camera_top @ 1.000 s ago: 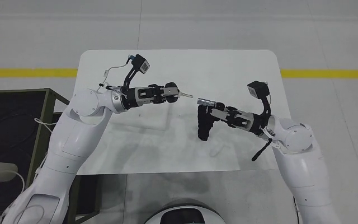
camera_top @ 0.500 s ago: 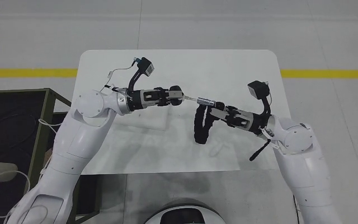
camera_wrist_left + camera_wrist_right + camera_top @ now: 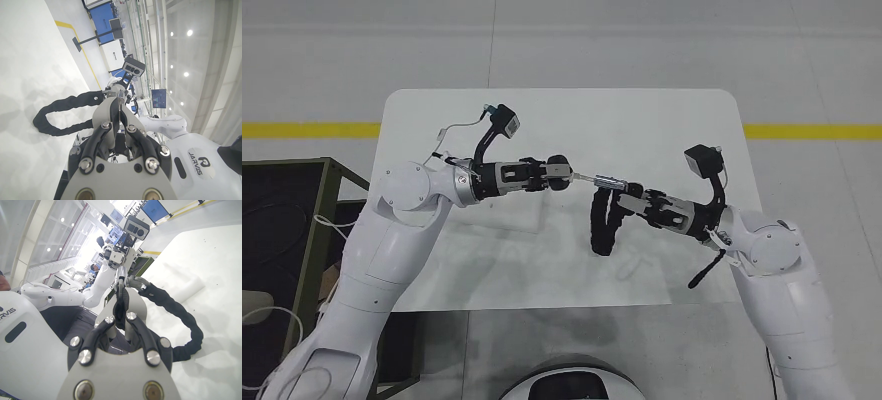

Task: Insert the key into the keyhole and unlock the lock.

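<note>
The left gripper (image 3: 564, 173) is pinching the key (image 3: 583, 178) tightly between its fingers, with the blade sticking out toward the metal cylinder (image 3: 609, 183) of the lock (image 3: 120, 283). The right gripper (image 3: 628, 190) is clamping the lock just behind that cylinder, on the side away from the key. Its fingers are closing on the lock body and on a fold of black sleeve. The table (image 3: 672, 120) is lying beneath the cylinder, and both grippers are holding their loads up off it. The key tip is touching the cylinder's end face and lining up with its axis. How deep it is sitting inside cannot be told. The sleeved chain (image 3: 596, 226) is hanging down from the cylinder as an open loop, with one end joining the lock right beside the cylinder. Whether the loop's low end is resting on the table cannot be told.

A second ago the key tip was standing apart from the cylinder. That gap has closed, because the left gripper has come in toward the cylinder. Half a second ago the tip was already at the face, and since then the left gripper is edging only slightly nearer. The cylinder and the right gripper behind it are staying almost where they were. The chain was hanging bunched under the cylinder a second ago, and it is now spreading into a wider loop.
</note>
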Available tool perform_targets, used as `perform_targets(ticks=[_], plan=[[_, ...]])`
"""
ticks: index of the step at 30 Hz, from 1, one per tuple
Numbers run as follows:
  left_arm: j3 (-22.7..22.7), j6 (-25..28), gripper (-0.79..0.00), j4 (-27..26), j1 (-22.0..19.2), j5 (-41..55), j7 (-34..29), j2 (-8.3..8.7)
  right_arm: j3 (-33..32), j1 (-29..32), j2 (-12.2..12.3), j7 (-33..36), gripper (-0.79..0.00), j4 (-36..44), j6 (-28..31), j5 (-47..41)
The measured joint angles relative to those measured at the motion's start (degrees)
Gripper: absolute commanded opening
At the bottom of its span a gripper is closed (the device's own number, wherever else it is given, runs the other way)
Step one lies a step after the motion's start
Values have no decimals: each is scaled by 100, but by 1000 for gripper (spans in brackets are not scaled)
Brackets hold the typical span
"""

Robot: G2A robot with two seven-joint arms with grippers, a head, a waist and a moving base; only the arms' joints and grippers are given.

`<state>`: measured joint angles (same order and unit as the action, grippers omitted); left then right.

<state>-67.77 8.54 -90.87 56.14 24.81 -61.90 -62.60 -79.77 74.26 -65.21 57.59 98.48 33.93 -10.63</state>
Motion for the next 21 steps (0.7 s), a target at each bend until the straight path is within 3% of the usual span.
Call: perform_targets(ticks=[21], plan=[[-198,261,-785,-86,92,-415,-125,-150,188,-83,40,-97,-785,14,-63,-22]])
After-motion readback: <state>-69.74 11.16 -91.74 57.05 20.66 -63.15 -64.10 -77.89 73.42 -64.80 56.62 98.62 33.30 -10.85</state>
